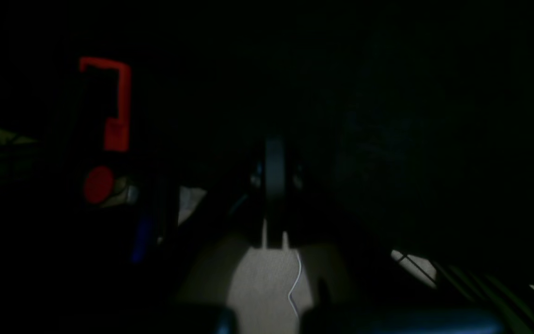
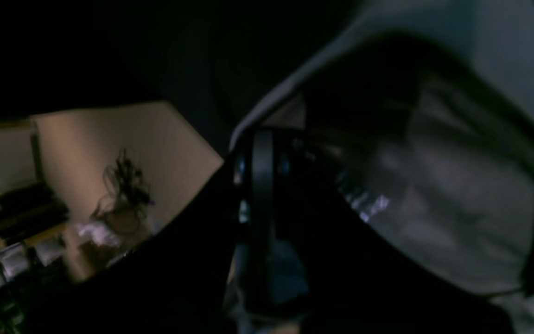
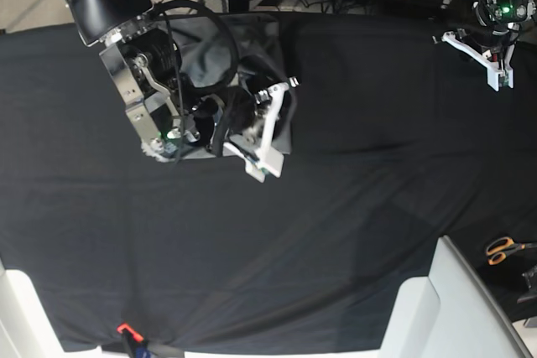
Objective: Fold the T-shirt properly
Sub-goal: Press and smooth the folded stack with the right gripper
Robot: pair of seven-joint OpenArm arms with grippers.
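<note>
The T-shirt (image 3: 226,60) is being seen as a grey, bunched mass lying on the black-covered worktop (image 3: 352,207) toward its far left side in the base view, largely hidden beneath the right arm. The right gripper (image 3: 270,127) is being held directly over the cloth with its jaws closed; whether fabric is being pinched cannot be told. The left gripper (image 3: 497,69) is being held over bare cloth covering, well apart from the shirt, jaws closed on nothing. Both wrist views are being rendered dark and blurred.
</note>
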